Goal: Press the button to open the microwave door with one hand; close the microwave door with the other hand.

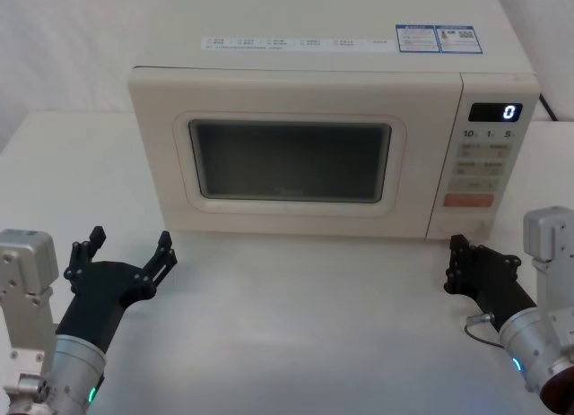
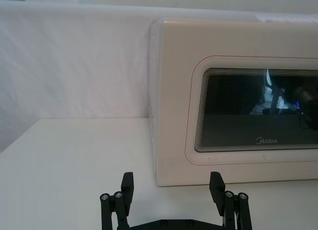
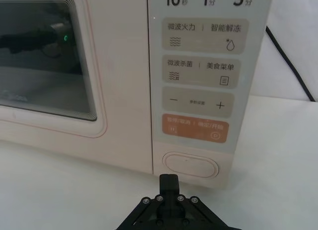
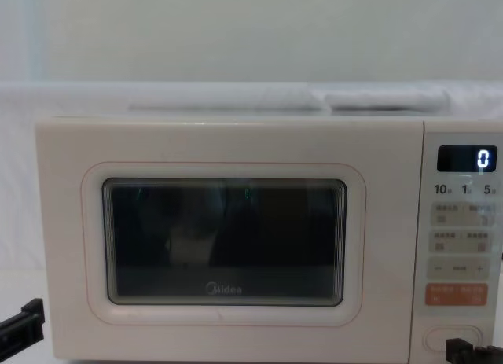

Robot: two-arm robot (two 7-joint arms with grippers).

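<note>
At the back of the white desk (image 1: 296, 325) stands the cream microwave, its door (image 1: 291, 151) flush with the casing and closed. The control panel runs down the right side of its front, with a display (image 1: 496, 112) reading 0 at the top, an orange key pair (image 3: 195, 128) lower down and the wide cream button (image 3: 190, 165) at the bottom right corner.

The right gripper (image 3: 169, 179) sits low over the desk's right side, directly in front of the button and just short of it, not touching; its fingers are clenched together into a single tip. The left gripper (image 1: 130, 246) hovers over the desk's left side, near the microwave's front left corner, its fingers (image 2: 128, 186) released and spread wide, holding nothing.
</note>
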